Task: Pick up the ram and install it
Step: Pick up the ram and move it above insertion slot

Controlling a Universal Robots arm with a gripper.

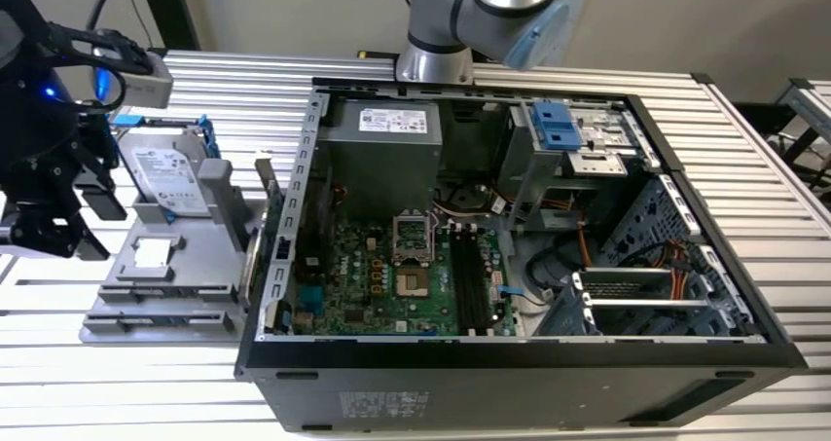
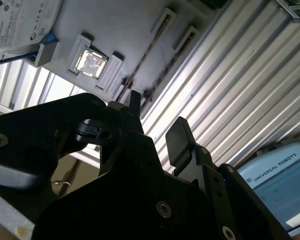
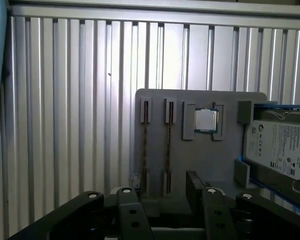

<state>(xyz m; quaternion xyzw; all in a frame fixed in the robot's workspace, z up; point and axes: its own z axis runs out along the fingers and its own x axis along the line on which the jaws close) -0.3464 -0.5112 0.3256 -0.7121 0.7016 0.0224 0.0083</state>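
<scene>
Grey tray [image 3: 200,160] holds two ram sticks [image 3: 145,145], processor [image 3: 206,120] and hard drive [image 3: 277,145]

I count two ram sticks [image 3: 144,147], one processor chip [image 3: 206,120] and one hard drive [image 3: 277,150], all on a single grey tray [image 3: 210,160]. One open computer case [image 1: 520,383] sits beside it, and there's just the one robot arm [image 1: 468,13].

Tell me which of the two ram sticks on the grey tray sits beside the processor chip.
The ram stick directly beside the processor chip; the other stick stands one slot farther away.
</scene>
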